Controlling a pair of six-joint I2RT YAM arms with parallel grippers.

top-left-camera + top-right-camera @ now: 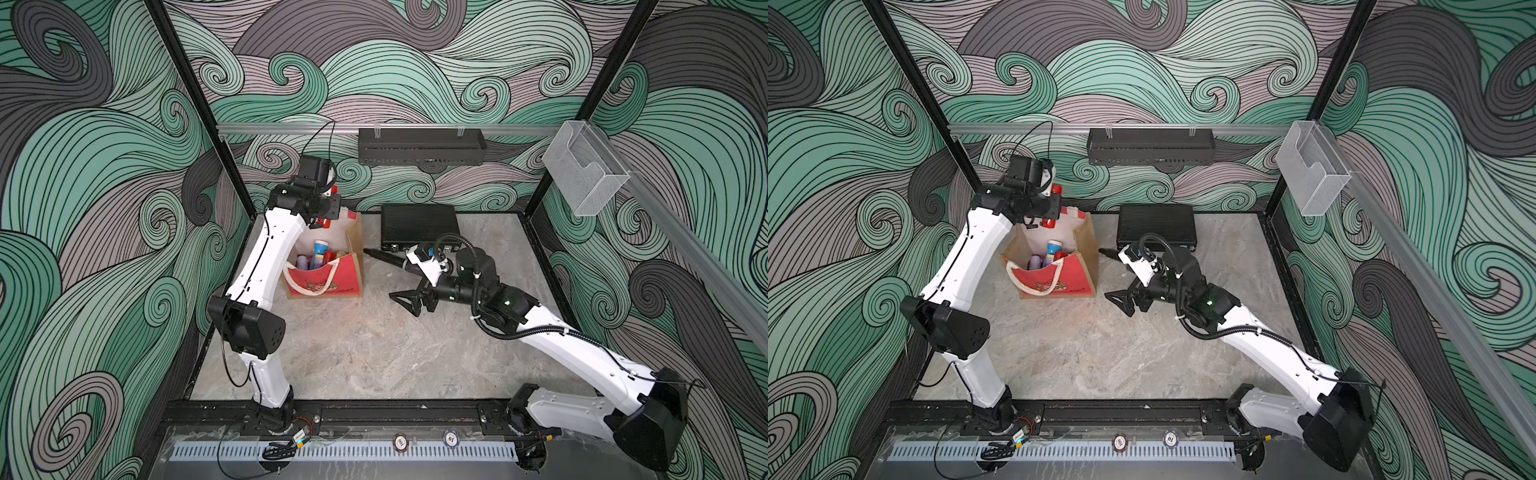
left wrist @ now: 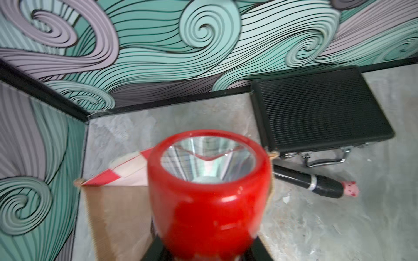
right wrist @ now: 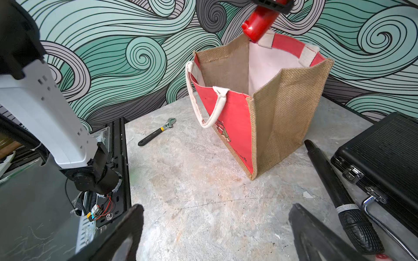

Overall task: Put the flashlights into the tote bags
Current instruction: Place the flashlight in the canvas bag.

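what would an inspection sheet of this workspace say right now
surface: grey marbled tabletop, no spills seen
job's things: tote bag upright and open, several flashlights inside; red flashlight held above its far rim
clutter: black ribbed case and black stick beside the bag; pink pig figure at the stick's end; wrench near the left arm
grippers: left gripper shut on the red flashlight; right gripper open, empty, high over the table
cables: corrugated hose looping over the right arm; thin cable arcing above the left wrist
surroundings: swirl-patterned walls; black shelf and clear holder on the rails
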